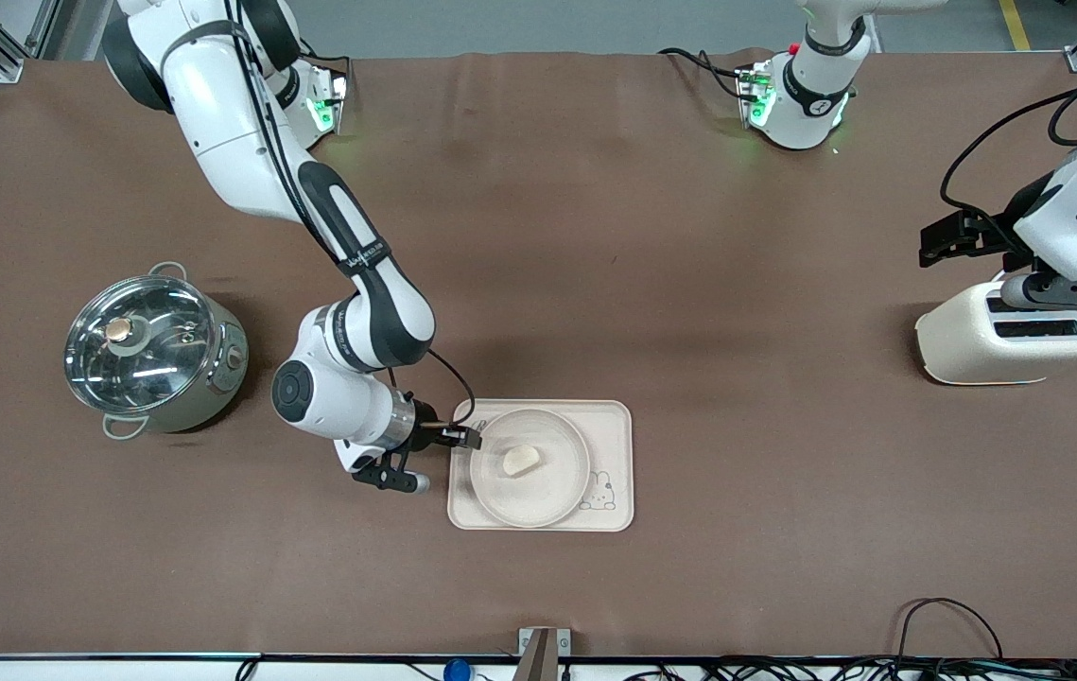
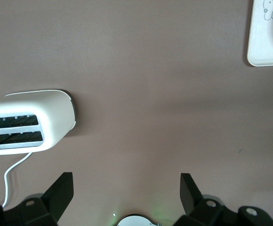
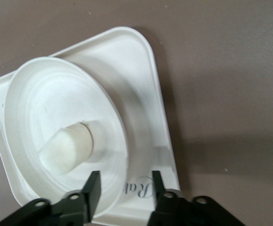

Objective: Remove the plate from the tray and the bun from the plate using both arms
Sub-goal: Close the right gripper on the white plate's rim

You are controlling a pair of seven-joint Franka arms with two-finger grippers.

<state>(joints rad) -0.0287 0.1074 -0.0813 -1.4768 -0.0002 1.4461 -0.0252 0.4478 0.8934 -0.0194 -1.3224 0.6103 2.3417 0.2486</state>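
Tray: the cream tray [image 1: 612,427] lies low and just right of centre in the front view, flat on the brown table [image 1: 595,236], its bunny drawing at the lower right corner.

Plate: the round plate [image 1: 564,492] sits in the tray, filling most of its width; a bare strip of tray shows along the edge with the bunny, and the plate's rim runs close to the tray's other edges.

Bun: the pale bun [image 1: 520,461] rests near the middle of the plate, apart from the rim on all sides.

Right gripper: the right gripper [image 1: 474,436] reaches in from the upper left of the front view to the tray's edge toward the right arm's end of the table; in the right wrist view its fingers [image 3: 93,188] stand apart, astride the plate's rim, not pressed on it.

Left gripper: the left gripper [image 2: 127,193] waits over the white toaster [image 1: 1011,336] at the right edge of the front view, its jaws spread wide.

Pot: a lidded steel pot [image 1: 152,348] stands at mid-left, well apart from the tray.

Open room: bare table surrounds the tray, with a broad stretch between it and the toaster.
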